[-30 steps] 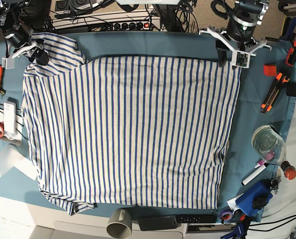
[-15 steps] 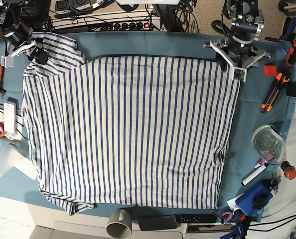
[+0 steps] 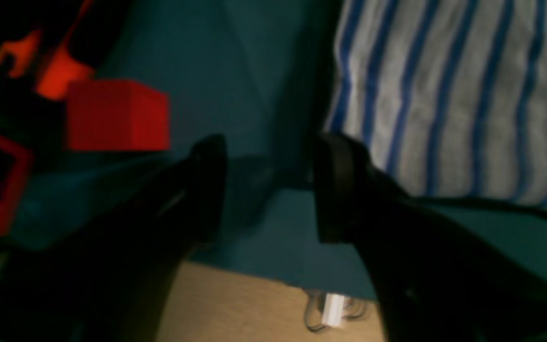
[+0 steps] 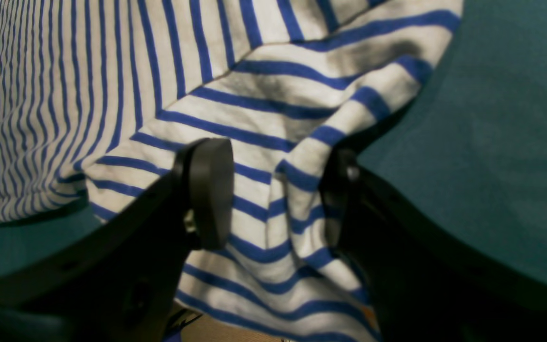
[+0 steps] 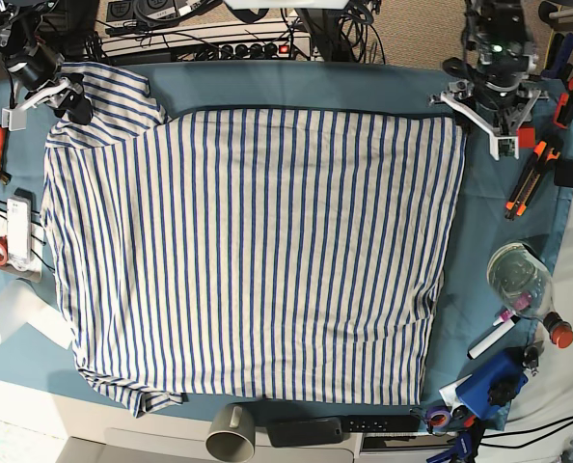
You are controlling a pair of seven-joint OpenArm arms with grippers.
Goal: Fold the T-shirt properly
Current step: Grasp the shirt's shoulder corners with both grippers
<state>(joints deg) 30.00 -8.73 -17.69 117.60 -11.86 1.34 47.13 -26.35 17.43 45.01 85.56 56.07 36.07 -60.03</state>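
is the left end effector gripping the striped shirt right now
No, the left end effector is open over teal cloth, beside the striped T-shirt.

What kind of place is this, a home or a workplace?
Probably a robotics lab bench, not a home: a power strip with tangled cables behind the table, hand tools along its edge, and a striped T-shirt on a teal cloth.

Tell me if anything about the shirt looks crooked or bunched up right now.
Mostly flat, but two spots stand out on the T-shirt. Its sleeve at the far corner is rumpled, with folds between the open fingers of the right end effector. The near hem corner is wrinkled and turned up instead of lying square.
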